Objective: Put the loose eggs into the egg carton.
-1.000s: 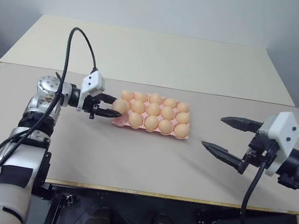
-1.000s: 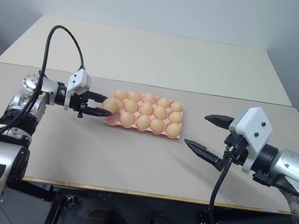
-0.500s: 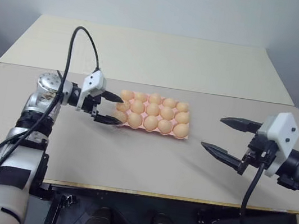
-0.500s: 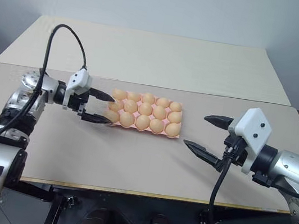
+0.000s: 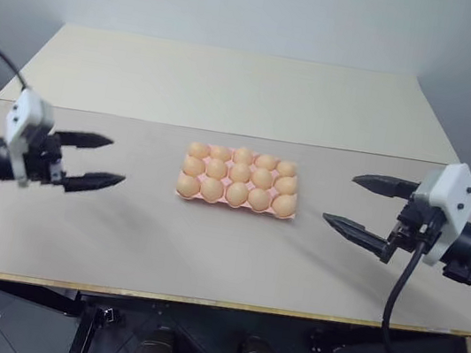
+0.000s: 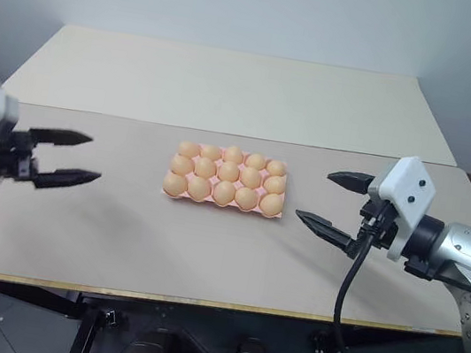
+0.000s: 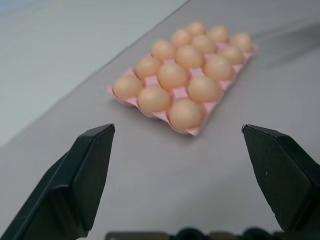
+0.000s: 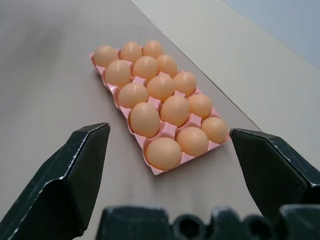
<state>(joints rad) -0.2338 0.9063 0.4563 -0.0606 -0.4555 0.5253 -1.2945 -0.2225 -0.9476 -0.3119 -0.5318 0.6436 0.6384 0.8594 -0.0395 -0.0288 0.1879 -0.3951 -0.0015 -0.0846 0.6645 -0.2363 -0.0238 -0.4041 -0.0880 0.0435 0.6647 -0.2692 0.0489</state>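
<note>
The long pale table (image 5: 224,246) carries everything, and I take the egg carton (image 5: 290,214) as my landmark: it lies flat near the middle of the near table half, lengthwise across it. All fifteen cups look filled, three rows of five, so by my reckoning the loading is done; I see no stray egg on the bare table around it.

To the carton's right, well apart from it, the right gripper (image 5: 363,207) hangs above the table, its two black fingers spread wide with nothing between them. To the carton's left, also well apart, the left gripper (image 5: 94,160) points toward the carton, fingers likewise spread and empty.

The carton itself seems a thin moulded tray, light on its own but loaded now. I would guess it flexes if lifted by one end, so any move should support it from below or push it by a long edge, never pinch a corner rim.

The eggs (image 8: 162,87) are the smallest things here and the touchiest: smooth, rounded, light, with shells that I expect crack under a hard squeeze and slip from hard fingertips. If one needs reseating, a gentle grip across its middle, on the part standing above the cup, looks safest. The neighbours sit almost touching, leaving little room for fingers between them.
</note>
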